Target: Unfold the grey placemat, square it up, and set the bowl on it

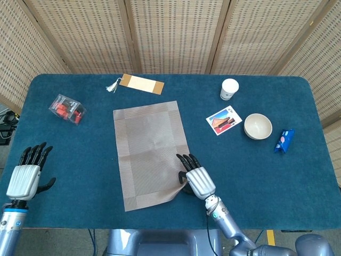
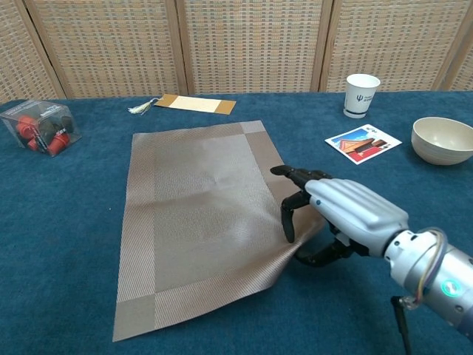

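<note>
Woven-cane screens behind, blue felt table [image 1: 96, 160] in front. Grey placemat [image 1: 152, 152] lies unfolded left of centre, long axis front-to-back, slightly skewed to the table edges. Right hand [image 1: 196, 178] pinches its near-right edge: thumb under, fingers [image 2: 299, 177] on top, corner lifted off the felt. Left hand [image 1: 24, 176] hovers at the table's front-left, well apart from the mat, fingers straight, holding nothing. Bowl [image 1: 258, 126] sits far right, well off the mat, between a postcard [image 1: 224, 120] and a blue wrapper [image 1: 284, 140]. Right hand is much the nearer for it. Open felt between mat and bowl; only the postcard and paper cup [image 1: 229, 88] near that path. Bookmark [image 1: 139, 84] close to the mat's far edge, so little room to slide it back. Plastic box [image 1: 67, 109] far left, out of the way.
</note>
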Controlling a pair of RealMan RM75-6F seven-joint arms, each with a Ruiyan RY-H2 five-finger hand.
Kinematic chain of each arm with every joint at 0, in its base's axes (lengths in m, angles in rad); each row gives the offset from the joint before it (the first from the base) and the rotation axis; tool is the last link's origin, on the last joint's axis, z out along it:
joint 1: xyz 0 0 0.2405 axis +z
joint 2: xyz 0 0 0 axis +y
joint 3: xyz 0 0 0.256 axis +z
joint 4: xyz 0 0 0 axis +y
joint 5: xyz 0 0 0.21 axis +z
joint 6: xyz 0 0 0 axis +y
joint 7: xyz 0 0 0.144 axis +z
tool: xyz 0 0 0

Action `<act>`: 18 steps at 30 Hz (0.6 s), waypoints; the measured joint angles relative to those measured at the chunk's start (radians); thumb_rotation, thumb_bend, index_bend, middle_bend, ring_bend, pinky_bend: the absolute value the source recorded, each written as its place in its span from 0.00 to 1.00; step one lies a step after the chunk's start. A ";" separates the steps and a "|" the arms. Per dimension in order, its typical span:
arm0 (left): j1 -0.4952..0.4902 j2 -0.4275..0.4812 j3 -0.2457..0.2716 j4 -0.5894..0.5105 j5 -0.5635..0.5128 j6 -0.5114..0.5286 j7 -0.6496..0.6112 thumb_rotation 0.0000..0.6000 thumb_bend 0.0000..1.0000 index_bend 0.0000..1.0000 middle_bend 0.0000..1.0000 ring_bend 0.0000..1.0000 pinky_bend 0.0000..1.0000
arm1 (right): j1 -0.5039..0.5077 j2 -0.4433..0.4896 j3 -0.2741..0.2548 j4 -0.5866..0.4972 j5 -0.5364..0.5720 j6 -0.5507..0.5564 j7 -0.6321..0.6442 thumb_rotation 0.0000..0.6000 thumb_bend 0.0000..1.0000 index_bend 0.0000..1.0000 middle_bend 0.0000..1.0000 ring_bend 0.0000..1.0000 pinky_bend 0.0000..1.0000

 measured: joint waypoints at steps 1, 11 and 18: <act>0.000 -0.001 0.001 0.000 0.000 0.000 0.001 1.00 0.24 0.08 0.00 0.00 0.00 | -0.004 0.014 -0.003 -0.010 -0.001 0.003 -0.002 1.00 0.56 0.67 0.06 0.00 0.00; 0.000 -0.008 0.003 0.000 0.002 0.001 0.018 1.00 0.24 0.08 0.00 0.00 0.00 | -0.036 0.156 -0.006 -0.073 0.005 0.024 -0.027 1.00 0.56 0.67 0.07 0.00 0.00; 0.000 -0.009 0.003 0.001 -0.001 0.000 0.021 1.00 0.24 0.08 0.00 0.00 0.00 | -0.037 0.216 0.038 -0.075 0.046 0.017 -0.030 1.00 0.56 0.68 0.08 0.00 0.00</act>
